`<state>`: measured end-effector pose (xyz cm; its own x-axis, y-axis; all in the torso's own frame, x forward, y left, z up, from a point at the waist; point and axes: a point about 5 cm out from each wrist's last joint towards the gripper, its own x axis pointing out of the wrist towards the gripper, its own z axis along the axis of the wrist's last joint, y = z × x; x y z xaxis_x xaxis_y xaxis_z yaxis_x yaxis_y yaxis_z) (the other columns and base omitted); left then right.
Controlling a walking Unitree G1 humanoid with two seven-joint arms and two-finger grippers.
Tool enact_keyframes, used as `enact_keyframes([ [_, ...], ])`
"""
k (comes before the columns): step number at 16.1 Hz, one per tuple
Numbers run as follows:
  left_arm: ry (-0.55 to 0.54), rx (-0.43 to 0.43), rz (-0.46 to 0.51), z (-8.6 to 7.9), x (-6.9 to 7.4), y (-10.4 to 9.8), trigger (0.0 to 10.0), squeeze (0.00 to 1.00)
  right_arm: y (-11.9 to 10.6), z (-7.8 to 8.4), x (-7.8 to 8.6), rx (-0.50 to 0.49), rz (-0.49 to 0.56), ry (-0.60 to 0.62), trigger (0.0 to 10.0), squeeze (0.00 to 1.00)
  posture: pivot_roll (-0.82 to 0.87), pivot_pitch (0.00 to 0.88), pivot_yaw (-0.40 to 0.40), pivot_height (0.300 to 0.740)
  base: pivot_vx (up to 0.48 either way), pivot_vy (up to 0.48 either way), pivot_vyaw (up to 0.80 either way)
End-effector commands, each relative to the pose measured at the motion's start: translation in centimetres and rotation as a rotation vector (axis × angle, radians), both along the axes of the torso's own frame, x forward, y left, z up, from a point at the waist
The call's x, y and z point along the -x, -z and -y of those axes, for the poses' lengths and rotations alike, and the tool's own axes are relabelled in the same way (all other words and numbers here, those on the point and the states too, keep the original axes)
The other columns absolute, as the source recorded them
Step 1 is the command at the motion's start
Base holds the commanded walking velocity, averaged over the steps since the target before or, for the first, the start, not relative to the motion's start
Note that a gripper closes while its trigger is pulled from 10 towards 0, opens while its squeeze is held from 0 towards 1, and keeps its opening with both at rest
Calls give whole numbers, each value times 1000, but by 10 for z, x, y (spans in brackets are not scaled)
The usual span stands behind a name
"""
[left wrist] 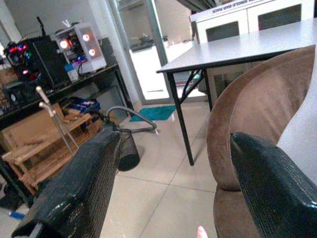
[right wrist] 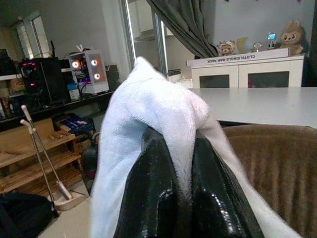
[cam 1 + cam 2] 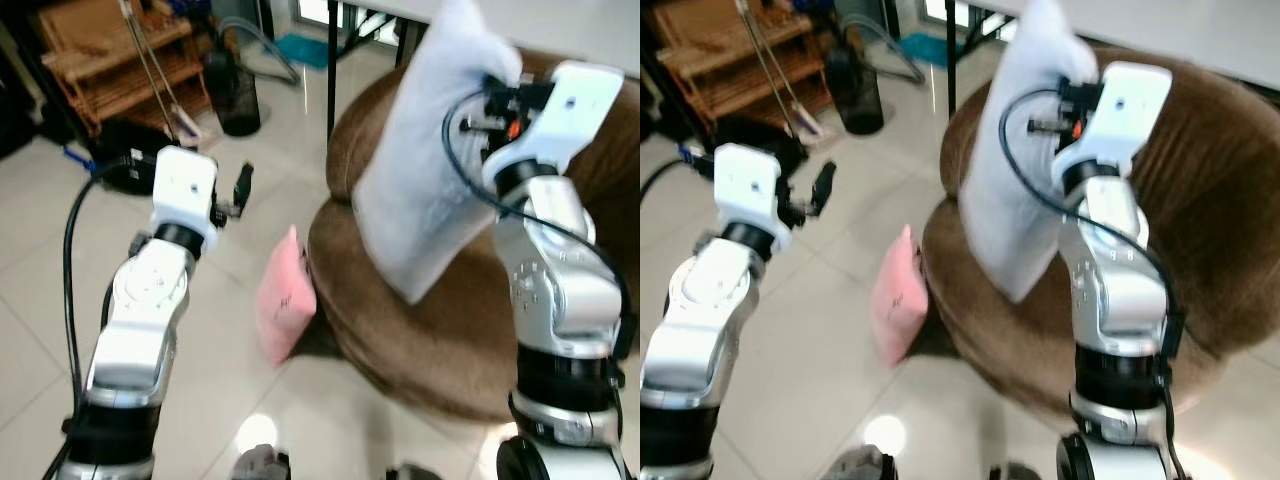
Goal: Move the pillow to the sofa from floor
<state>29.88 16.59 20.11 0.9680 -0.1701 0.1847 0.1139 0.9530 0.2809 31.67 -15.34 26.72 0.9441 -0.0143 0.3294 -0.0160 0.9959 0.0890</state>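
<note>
1. White pillow [image 3: 425,170] hangs upper right of the head view, pinched at its top corner by my right hand [image 2: 181,198], black fingers [image 2: 148,193] clamped tight on a fold of the fabric.
2. Pillow is off the floor, dangling in front of the brown sofa [image 3: 450,340], lower corner over the seat cushion; cannot tell if it touches.
3. Pink pillow [image 3: 284,296] stands on edge on the tiled floor [image 3: 220,380], centre frame, leaning against the sofa's front.
4. My left hand [image 3: 240,190] is raised at left-centre, fingers [image 1: 74,193] spread wide, holding nothing, well apart from both pillows.
5. White surface [image 1: 247,47] on black legs stands behind the sofa, top of frame.
6. Wooden rack [image 3: 110,60] upper left, black bin [image 3: 232,95] next to it, broom and dustpan standing by the rack.
</note>
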Motion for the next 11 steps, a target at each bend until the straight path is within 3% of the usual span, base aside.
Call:
enact_keyframes([
  [1,-10,11,4,-1,-2,-1,10000,0,-6,1,3,16,27,15,10000,0,-42,37,40,740,0,0,0],
  [5,47,26,-3,6,-3,3,10000,0,14,-1,4,80,-87,41,10000,0,-64,41,73,740,0,0,0],
  [8,64,57,-8,7,-2,3,10000,0,21,-3,6,44,-114,18,10000,0,-74,46,76,740,0,0,-800],
  [11,56,62,-18,5,-3,5,10000,0,21,-6,5,65,-121,12,10000,0,-47,58,71,740,280,0,-800],
])
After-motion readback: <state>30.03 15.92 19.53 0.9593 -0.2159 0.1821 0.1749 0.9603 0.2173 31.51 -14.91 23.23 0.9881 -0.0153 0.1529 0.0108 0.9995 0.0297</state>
